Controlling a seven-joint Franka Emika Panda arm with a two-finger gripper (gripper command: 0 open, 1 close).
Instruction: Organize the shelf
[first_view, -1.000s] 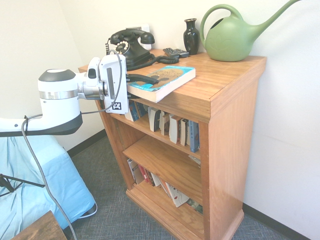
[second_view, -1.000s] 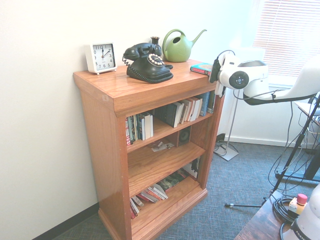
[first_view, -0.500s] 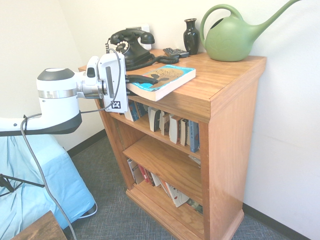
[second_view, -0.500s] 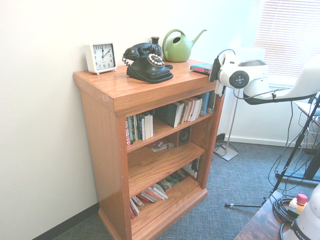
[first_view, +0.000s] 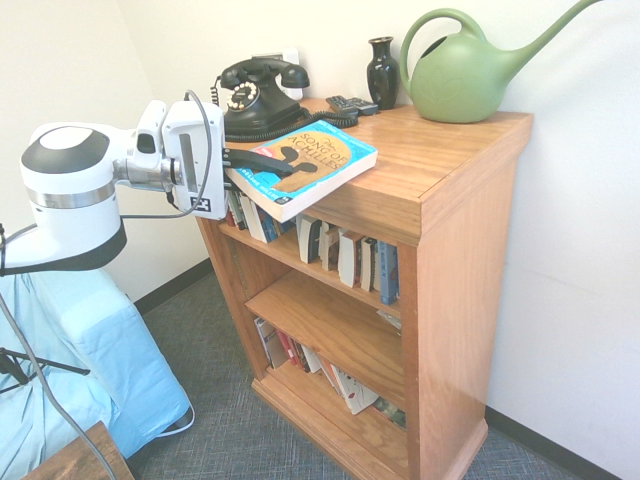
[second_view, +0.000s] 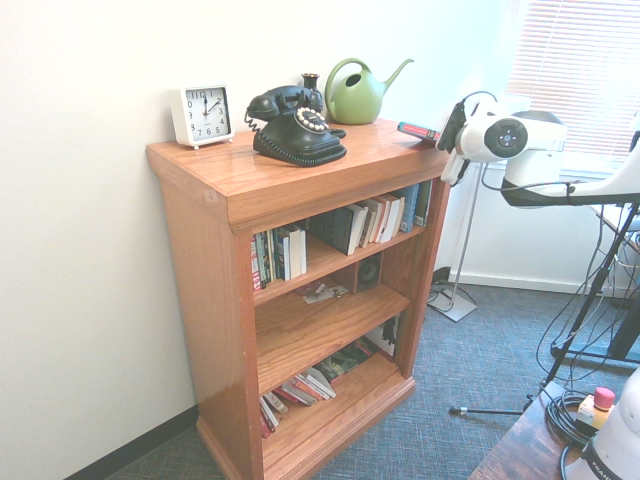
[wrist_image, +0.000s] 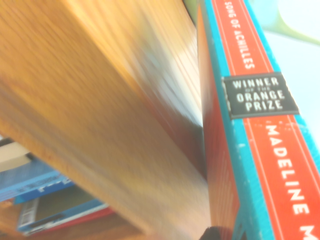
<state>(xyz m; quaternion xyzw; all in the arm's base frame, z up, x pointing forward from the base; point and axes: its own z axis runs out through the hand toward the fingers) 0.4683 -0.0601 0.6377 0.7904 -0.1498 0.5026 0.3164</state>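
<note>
The shelf (first_view: 440, 200) is a waist-high oak bookcase (second_view: 270, 180) with rows of paperbacks on its inner levels. My gripper (first_view: 268, 163) is shut on a turquoise paperback (first_view: 305, 165) with an orange cover picture. The book is lifted and tilted, sticking out past the front edge of the top slab. From the other side the book (second_view: 418, 131) shows as a thin red and teal edge at the slab's right end, next to my gripper (second_view: 447, 134). The wrist view shows the book's red and teal spine (wrist_image: 255, 115) beside the blurred wood of the slab (wrist_image: 85, 110).
On the top slab stand a black rotary telephone (first_view: 255, 92), a dark vase (first_view: 383, 70), a green watering can (first_view: 470, 72) and a white clock (second_view: 201, 113). A remote (first_view: 352, 104) lies by the vase. Something covered in light blue cloth (first_view: 70, 370) stands under my arm.
My gripper closed on the book, then pulled back from the bookcase, lifting and tilting the book so that it overhangs the slab's front edge.
</note>
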